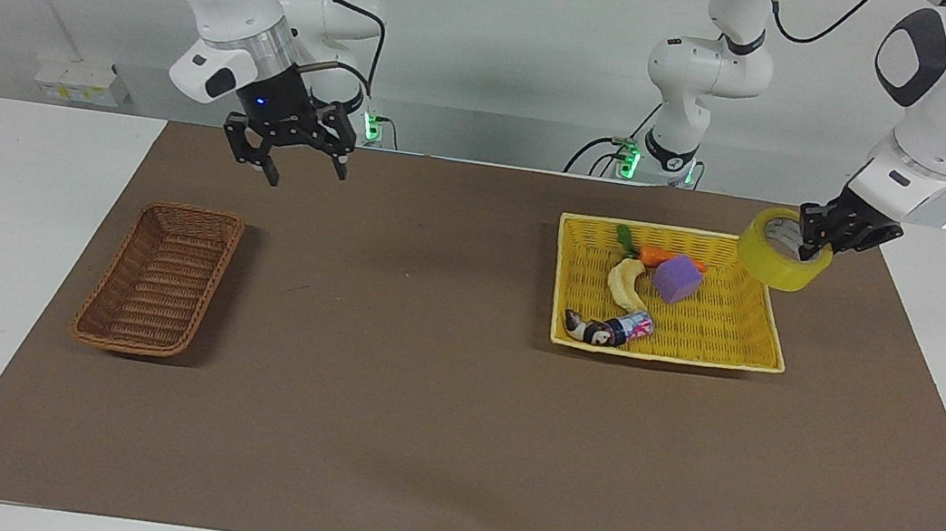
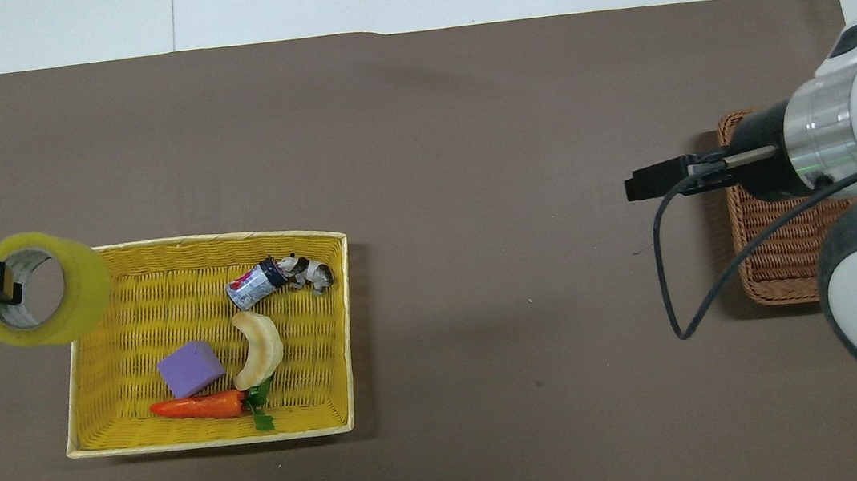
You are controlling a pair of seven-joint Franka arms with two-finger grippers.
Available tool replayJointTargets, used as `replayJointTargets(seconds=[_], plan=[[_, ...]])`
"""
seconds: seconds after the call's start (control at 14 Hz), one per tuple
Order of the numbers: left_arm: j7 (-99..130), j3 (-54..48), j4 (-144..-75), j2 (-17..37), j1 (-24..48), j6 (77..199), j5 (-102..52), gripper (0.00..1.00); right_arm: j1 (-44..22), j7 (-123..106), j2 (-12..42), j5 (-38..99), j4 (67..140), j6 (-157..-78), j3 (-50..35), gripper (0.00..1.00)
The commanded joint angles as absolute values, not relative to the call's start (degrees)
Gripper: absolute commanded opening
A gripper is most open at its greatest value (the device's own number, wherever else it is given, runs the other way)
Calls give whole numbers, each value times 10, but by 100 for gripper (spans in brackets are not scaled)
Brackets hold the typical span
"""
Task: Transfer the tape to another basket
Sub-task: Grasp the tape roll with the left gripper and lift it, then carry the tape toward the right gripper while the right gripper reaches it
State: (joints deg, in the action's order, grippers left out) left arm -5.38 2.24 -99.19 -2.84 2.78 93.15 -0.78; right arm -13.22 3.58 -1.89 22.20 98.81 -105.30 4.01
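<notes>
The left gripper [image 1: 813, 239] pinches the roll of yellow packing tape [image 1: 783, 238] by its wall, one finger through the core, in the air over the yellow basket's [image 1: 664, 355] rim at two o'clock. The tape looks light, stiff and slick, so that hold suits. The brown wicker basket [image 1: 160, 277] lies at nine o'clock, the right gripper [image 1: 301, 162] spread open above bare mat between; purple cube [image 1: 677, 277], banana, carrot sit below.
</notes>
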Motion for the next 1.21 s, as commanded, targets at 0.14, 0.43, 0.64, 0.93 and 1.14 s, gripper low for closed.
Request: replayJointTargets(seconds=[0.14,0.43,0.64,0.93,1.14], plan=[[-46,-1,-992,-38,55,908,-62,0,-223,148,9,338,989,-1168,39,100],[-33,-1,-994,-40,102,911,-133,0,-259,153,27,400,989,-1208,37,100],[-36,-1,-995,-40,127,923,-205,0,-284,153,38,463,995,-1229,37,100],[-37,-1,-1009,-47,196,994,-221,0,-312,156,52,556,1002,-1298,37,100],[-32,-2,-1016,-51,222,1035,-240,0,-311,155,49,608,1012,-1298,37,100]])
